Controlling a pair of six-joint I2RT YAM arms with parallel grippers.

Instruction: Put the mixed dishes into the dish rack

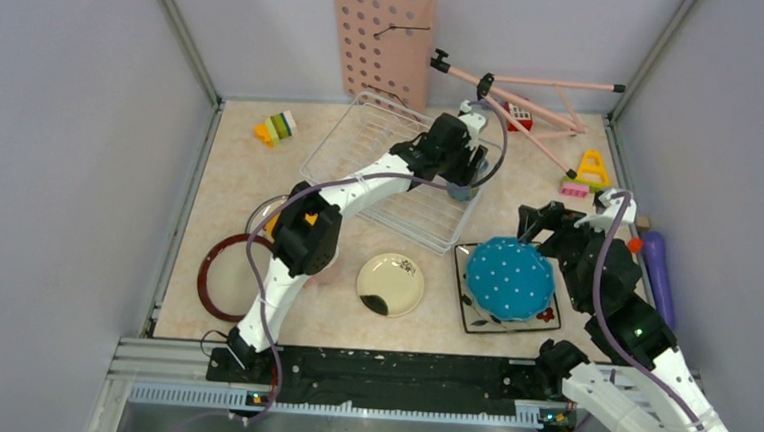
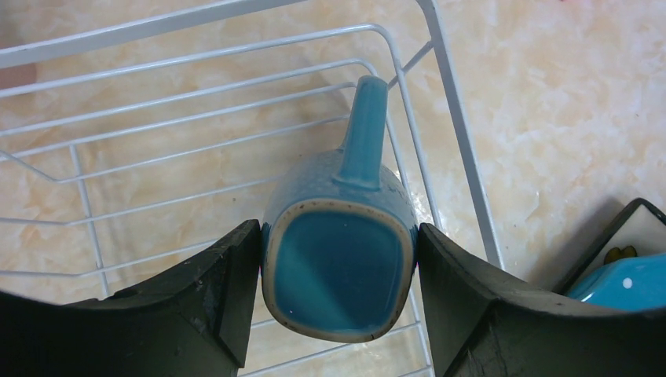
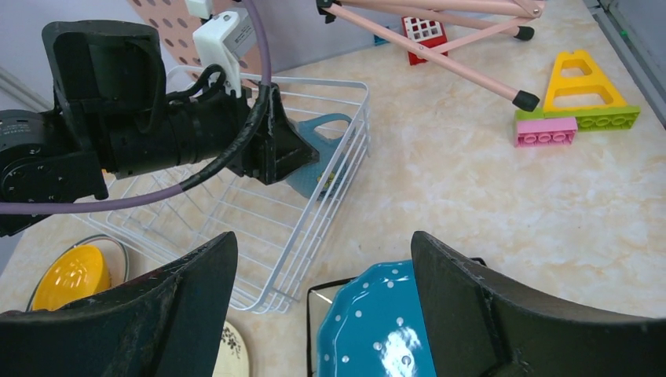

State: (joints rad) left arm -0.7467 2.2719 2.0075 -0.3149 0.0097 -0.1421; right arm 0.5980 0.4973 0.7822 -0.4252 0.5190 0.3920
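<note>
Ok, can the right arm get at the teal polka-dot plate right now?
Probably yes. The right gripper hangs open right over the teal polka-dot plate, nothing between them; the left gripper, shut on the blue cup, is away over the dish rack.

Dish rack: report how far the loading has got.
Done: no released dish shows in the dish rack. In hand: the left pincer holds the blue cup inside the rack's corner; the right pincer hangs open over the teal plate. Left: that plate, the square plate under it, the cream plate, the red-rimmed plate and the yellow bowl, all outside the rack.
</note>
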